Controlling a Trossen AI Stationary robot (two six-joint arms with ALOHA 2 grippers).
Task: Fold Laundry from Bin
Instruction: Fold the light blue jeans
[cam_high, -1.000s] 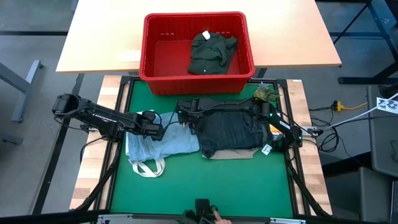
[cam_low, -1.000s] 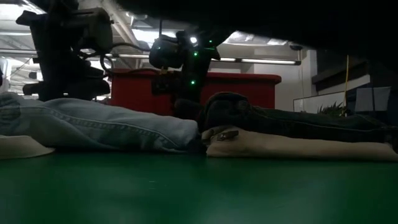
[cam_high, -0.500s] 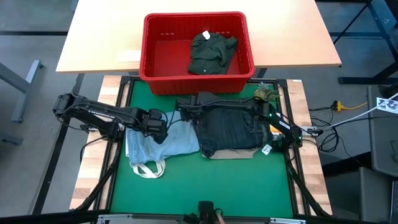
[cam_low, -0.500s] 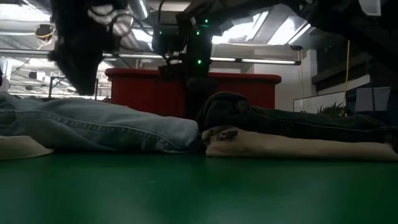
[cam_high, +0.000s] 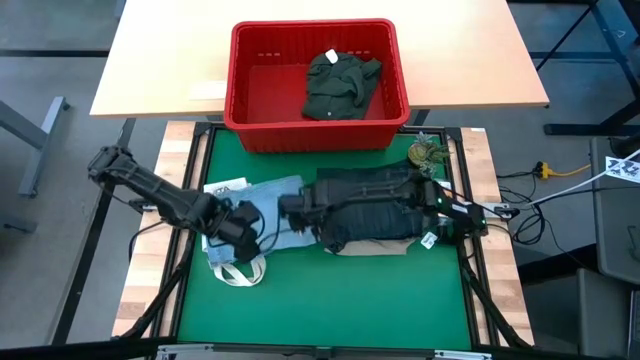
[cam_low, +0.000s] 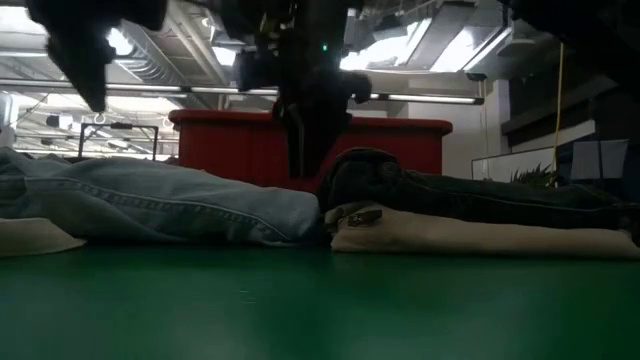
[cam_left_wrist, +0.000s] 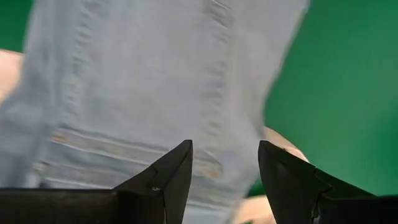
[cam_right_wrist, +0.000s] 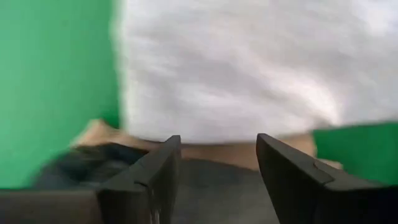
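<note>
Folded light blue jeans (cam_high: 272, 212) lie on a white tote bag (cam_high: 236, 268) at the mat's left. To their right, dark navy jeans (cam_high: 372, 205) are stacked on beige trousers (cam_high: 378, 246). A dark olive-green piece (cam_high: 340, 82) lies in the red bin (cam_high: 250, 90) at the far edge. My left gripper (cam_high: 243, 222) hangs open above the light blue jeans (cam_left_wrist: 155, 81), nothing between its fingers. My right gripper (cam_high: 293, 208) hangs open, pointing down over the seam between the light jeans and the dark stack (cam_right_wrist: 199, 168).
A small potted plant (cam_high: 427, 152) sits at the mat's far right corner. A white sheet (cam_high: 226, 187) lies by the light jeans' far left corner. Bare green mat (cam_high: 330, 300) stretches along the near side. The bin stands on a wooden table beyond the mat.
My left gripper has risen off the light blue jeans and drawn toward the near edge, rolling as it went. My right gripper has come from beside the bin toward the near edge and risen a little. Both stay open. The garments lie as before.
</note>
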